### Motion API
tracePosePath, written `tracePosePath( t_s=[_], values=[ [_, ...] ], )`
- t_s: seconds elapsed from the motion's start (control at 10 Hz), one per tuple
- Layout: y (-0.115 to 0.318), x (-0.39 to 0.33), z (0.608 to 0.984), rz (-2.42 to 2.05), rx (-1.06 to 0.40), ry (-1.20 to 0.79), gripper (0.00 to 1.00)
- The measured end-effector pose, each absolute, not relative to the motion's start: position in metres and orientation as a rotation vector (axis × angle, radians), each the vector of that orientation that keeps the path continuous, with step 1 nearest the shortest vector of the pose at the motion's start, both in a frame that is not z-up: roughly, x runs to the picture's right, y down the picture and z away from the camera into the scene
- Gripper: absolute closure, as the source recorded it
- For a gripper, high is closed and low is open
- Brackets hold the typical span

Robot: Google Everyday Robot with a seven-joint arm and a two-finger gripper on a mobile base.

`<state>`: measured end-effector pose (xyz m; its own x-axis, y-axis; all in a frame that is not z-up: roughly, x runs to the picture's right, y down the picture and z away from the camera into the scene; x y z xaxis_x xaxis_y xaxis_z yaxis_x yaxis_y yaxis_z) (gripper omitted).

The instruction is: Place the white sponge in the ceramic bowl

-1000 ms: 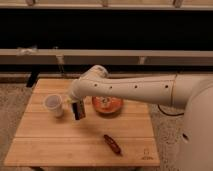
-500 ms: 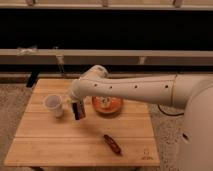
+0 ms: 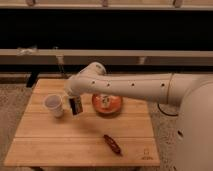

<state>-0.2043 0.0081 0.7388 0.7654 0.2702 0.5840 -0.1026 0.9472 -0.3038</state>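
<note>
Wooden table (image 3: 60, 135), ceramic bowl (image 3: 107, 104), plastic cup (image 3: 53, 105), dark red item (image 3: 112, 144)

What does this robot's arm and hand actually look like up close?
The arm is a thick, smooth, cream-white tube with rounded joints and a row of small dark dots along its side. It widens into a bulky pale body at the right. The hand is small and pale, holding a dark, boxy thing and hanging between the cup and the bowl.

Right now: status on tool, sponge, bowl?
Tool shut, hovering between plastic cup and ceramic bowl. White sponge not discernible. Bowl holds something pale. Dark red item near front edge, off path.
</note>
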Motion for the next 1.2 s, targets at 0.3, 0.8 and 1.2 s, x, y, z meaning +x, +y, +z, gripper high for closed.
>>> tracePosePath(
  t_s=[0.3,0.8,1.2],
  values=[
    [-0.007,-0.196,0.751,0.321,-0.192,-0.796,1.00],
    [-0.055,-0.235,0.721,0.186,-0.118,-0.877,1.00],
    [-0.062,-0.276,0.695,0.077,-0.096,-0.963,1.00]
  ],
)
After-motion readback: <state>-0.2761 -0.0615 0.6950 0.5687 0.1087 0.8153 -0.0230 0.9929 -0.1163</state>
